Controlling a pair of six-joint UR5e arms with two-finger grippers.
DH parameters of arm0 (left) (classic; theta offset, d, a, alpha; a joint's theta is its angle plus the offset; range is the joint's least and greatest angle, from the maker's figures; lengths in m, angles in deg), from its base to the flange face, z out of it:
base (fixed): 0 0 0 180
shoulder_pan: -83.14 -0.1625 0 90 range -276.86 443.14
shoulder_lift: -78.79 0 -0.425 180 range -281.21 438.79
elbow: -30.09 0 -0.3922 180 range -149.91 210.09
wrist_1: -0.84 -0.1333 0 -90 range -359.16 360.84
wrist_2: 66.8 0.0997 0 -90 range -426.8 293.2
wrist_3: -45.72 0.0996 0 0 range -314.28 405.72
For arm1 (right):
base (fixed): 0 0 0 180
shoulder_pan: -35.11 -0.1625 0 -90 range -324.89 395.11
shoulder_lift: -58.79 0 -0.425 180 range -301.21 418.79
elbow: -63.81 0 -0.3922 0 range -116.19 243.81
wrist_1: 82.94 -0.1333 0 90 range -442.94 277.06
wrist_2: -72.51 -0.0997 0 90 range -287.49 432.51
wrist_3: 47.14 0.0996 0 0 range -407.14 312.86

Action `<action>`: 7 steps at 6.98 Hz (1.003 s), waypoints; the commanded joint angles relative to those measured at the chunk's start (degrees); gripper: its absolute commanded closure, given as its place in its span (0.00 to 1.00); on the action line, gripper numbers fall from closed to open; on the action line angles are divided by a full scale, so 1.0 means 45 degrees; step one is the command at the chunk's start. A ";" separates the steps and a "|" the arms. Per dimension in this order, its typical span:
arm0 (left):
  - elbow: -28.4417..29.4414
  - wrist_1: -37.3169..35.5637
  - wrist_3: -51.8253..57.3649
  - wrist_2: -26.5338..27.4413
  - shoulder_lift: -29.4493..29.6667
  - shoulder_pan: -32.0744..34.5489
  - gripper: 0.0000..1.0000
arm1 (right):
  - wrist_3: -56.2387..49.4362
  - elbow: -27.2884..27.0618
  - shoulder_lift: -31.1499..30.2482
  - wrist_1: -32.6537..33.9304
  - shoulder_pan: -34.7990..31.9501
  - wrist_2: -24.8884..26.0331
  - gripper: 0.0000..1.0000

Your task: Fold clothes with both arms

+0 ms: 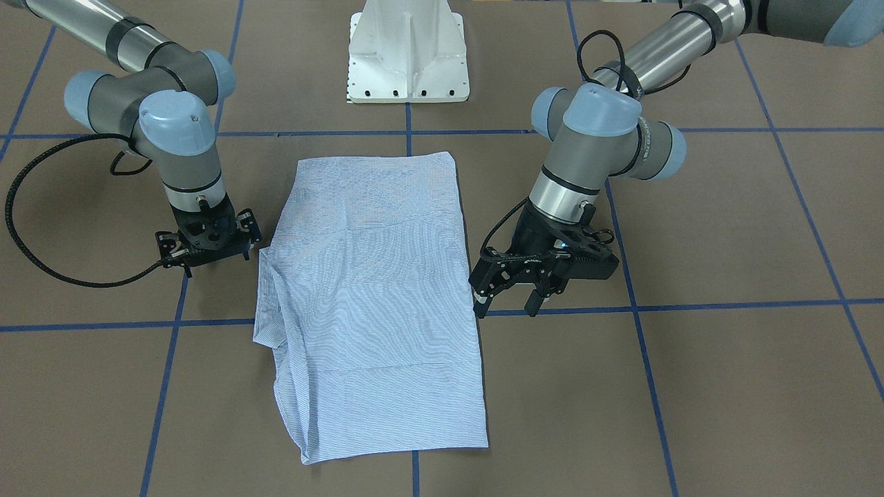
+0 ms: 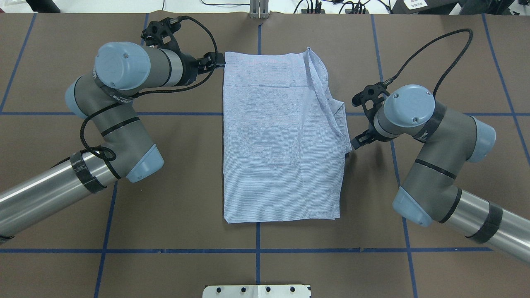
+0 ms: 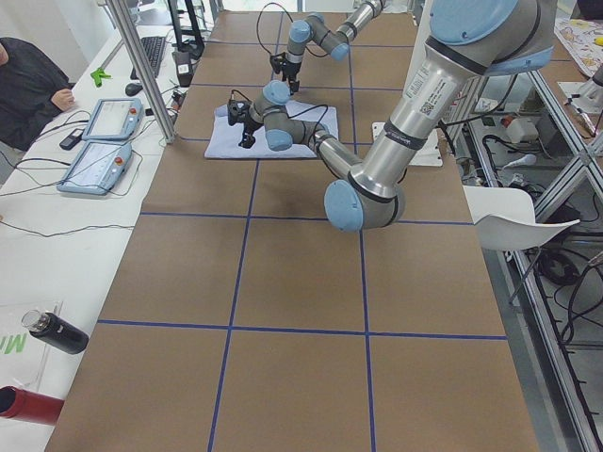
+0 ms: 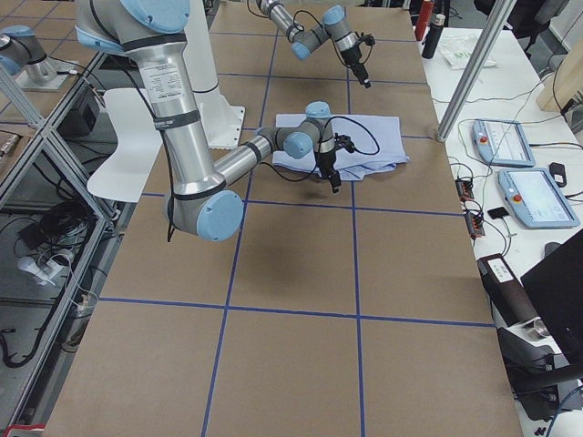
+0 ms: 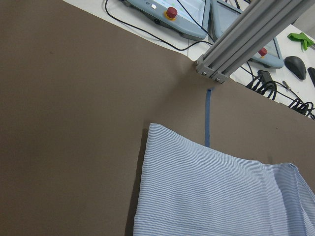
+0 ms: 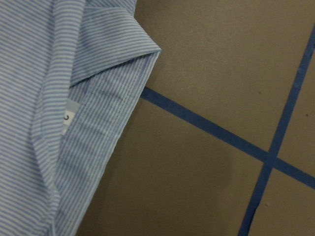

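Observation:
The light blue-and-white striped shirt (image 1: 373, 290) lies folded into a long rectangle on the brown table (image 2: 281, 136), with a bunched fold along its right edge (image 2: 331, 107). My left gripper (image 1: 506, 307) hangs open beside the shirt's far left corner (image 2: 217, 63), holding nothing. The left wrist view shows that corner (image 5: 211, 196) and no fingers. My right gripper (image 1: 207, 252) hovers beside the shirt's right edge (image 2: 355, 144), its jaws spread and empty. A folded edge of the shirt with a small label (image 6: 69, 118) fills the left part of the right wrist view.
The white pedestal base (image 1: 407, 55) stands at the robot's side of the table. Blue tape lines (image 2: 257, 238) grid the brown surface. A person (image 3: 28, 85), control pendants (image 3: 94, 141) and an aluminium post (image 5: 246, 34) sit beyond the far edge.

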 commanded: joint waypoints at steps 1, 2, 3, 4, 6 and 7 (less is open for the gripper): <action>-0.1100 -0.1351 0.0001 0.0000 0.0126 -0.0007 0.00 | 0.0254 0.0147 0.1473 -0.0011 -0.0362 -0.0296 0.00; -0.1376 -0.1416 0.0001 0.0038 0.0165 -0.0045 0.00 | 0.0371 0.1349 0.3031 -0.0263 -0.0363 -0.0296 0.00; -0.1360 -0.1455 0.0079 0.0097 0.0301 -0.0065 0.00 | 0.0411 0.2985 0.3743 -0.1561 -0.0460 -0.0238 0.00; -0.1321 -0.1436 0.0176 0.0117 0.0379 -0.0085 0.00 | 0.0412 0.4413 0.3963 -0.3005 -0.0499 -0.0180 0.00; -0.1223 -0.1436 0.0196 0.0136 0.0517 -0.0085 0.00 | 0.0314 0.5187 0.4024 -0.3449 -0.0694 -0.0023 0.00; -0.1223 -0.1436 0.0197 0.0136 0.0517 -0.0085 0.00 | 0.0295 0.5286 0.4024 -0.3488 -0.0695 0.0171 0.00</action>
